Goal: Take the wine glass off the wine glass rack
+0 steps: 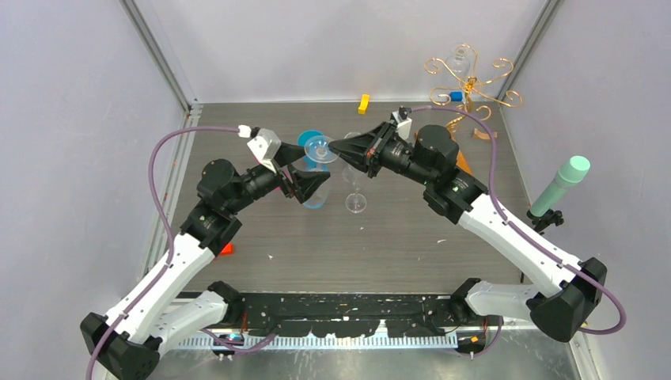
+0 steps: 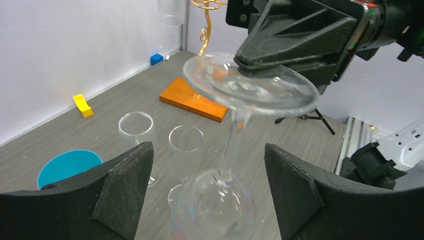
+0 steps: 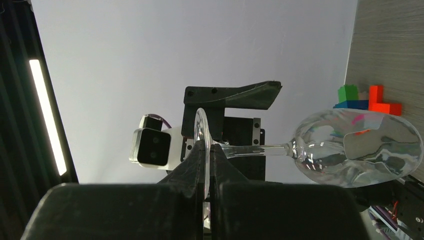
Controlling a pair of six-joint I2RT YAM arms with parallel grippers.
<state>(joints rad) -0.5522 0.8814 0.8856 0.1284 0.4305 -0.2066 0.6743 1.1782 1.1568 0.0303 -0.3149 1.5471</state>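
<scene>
The right gripper (image 3: 209, 165) is clenched on the wine glass (image 3: 350, 145), its two fingers pinched flat on the rim of the round foot. The glass hangs upside down from that grip: foot at the top, stem running down, and the bowl with its mouth toward the surface (image 1: 411, 229). Its long axis is close to upright, with a slight lean. The left gripper (image 2: 207, 150) is spread wide, one black finger on each side of the bowl and a gap on both sides, so it grasps nothing. In the top view the held glass is left of the middle of the surface, between the two arms. It is well apart from the wine glass rack (image 1: 471, 79), which stands in the far right corner on its orange-brown base. Another clear glass (image 1: 459, 57) hangs from the rack's gold curls. Just beyond the left gripper two more glasses (image 2: 136, 130) stand upright side by side on the surface, with a blue disc (image 2: 67, 165) near them. Farther back, by the wall, lie a yellow block (image 2: 82, 105) and a small blue block (image 2: 156, 58).
</scene>
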